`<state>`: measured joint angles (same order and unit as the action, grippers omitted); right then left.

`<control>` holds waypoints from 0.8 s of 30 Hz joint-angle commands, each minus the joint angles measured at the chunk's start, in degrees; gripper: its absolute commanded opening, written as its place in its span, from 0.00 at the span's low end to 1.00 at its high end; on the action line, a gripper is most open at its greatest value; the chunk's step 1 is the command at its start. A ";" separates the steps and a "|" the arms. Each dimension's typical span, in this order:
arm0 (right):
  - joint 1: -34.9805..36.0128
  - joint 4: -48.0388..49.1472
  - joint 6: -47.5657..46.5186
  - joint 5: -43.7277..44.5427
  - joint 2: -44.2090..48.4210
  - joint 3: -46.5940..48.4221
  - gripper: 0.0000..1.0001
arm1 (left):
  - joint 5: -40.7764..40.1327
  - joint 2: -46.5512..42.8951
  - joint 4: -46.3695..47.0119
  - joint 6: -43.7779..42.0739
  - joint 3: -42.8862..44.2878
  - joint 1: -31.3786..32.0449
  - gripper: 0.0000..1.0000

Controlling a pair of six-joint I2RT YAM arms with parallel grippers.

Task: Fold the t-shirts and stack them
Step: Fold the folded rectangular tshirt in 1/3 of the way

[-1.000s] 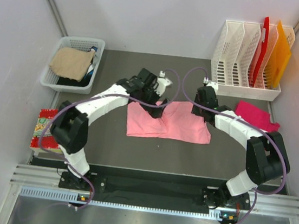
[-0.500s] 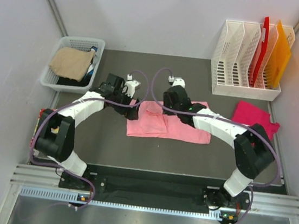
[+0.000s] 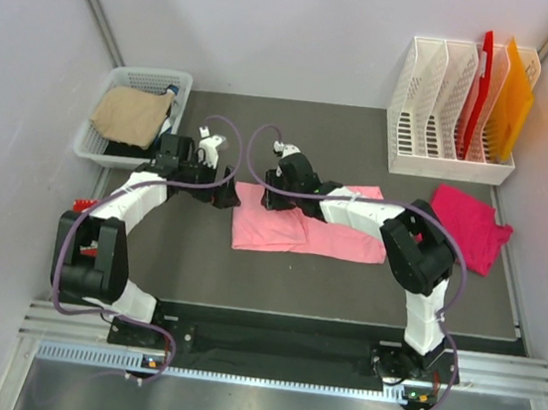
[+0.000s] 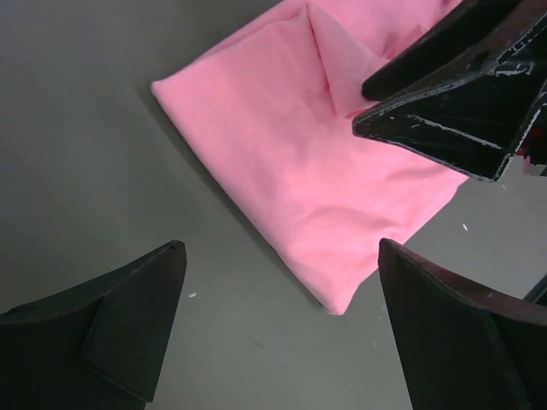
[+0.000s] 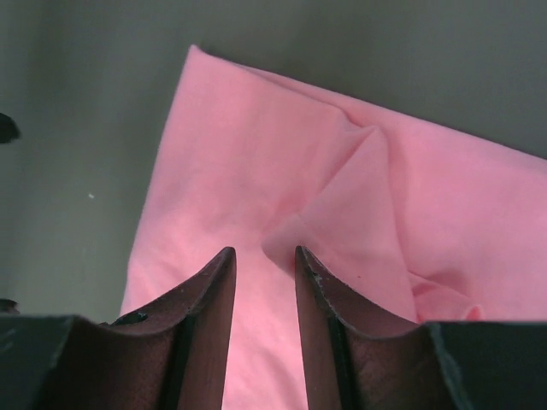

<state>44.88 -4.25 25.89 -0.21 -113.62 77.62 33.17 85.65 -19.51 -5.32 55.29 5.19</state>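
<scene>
The salmon-pink t-shirt (image 3: pixel 296 226) lies partly folded in the middle of the dark mat, with a raised crease near its top left. The magenta t-shirt (image 3: pixel 469 225) lies crumpled at the right. My left gripper (image 3: pixel 222 185) is wide open and empty, low over the mat just left of the pink shirt's left edge (image 4: pixel 325 162). My right gripper (image 3: pixel 276 183) hovers over the pink shirt's top left part (image 5: pixel 256 179). Its jaws stand a narrow gap apart with nothing between them, and the crease (image 5: pixel 342 205) lies just ahead of them. My right gripper also shows in the left wrist view (image 4: pixel 461 94).
A white basket (image 3: pixel 101 149) with tan cloth stands at the back left. A white file rack (image 3: pixel 439 165) with red and orange folders stands at the back right. A red-edged patterned piece (image 3: pixel 81 207) peeks out at the left edge, behind my left arm.
Both grippers have swept left: the right from the shirt's top right to its top left, the left from over the shirt to the mat beside it. The pink shirt has barely shifted.
</scene>
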 commanded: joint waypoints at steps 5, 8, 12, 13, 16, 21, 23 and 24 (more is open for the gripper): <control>1.17 5.22 2.15 -4.80 -1.77 4.72 0.34 | 6.38 -1.89 4.21 0.84 -1.94 -1.06 0.99; 0.73 4.43 1.80 -3.93 -3.88 7.27 0.34 | 6.30 -1.97 3.78 0.49 -1.76 -1.32 0.98; 0.73 2.48 1.01 -1.47 -2.93 5.98 0.32 | 6.82 -2.94 3.69 0.31 -1.94 -1.50 0.98; 1.08 3.80 1.01 -1.11 -0.92 5.00 0.32 | 7.08 -3.29 3.95 0.49 -2.02 -1.50 0.98; 2.05 3.81 1.01 -2.60 1.64 2.98 0.33 | 9.01 -4.00 4.91 1.19 -2.55 -2.11 0.98; 4.24 2.15 -0.05 -2.08 2.00 2.88 0.34 | 12.53 -5.31 7.38 3.48 -3.70 -6.32 0.98; 4.16 1.27 -0.05 -2.17 0.86 3.32 0.34 | 13.59 -5.40 7.03 3.48 -3.43 -7.38 0.98; 4.16 1.09 -0.05 -2.17 0.51 3.84 0.34 | 13.59 -5.32 6.94 3.39 -3.34 -7.56 0.98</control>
<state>47.86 -2.96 26.83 -2.66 -115.52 79.77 42.89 82.30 -15.75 -2.76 52.21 -0.45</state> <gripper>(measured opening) 0.342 0.983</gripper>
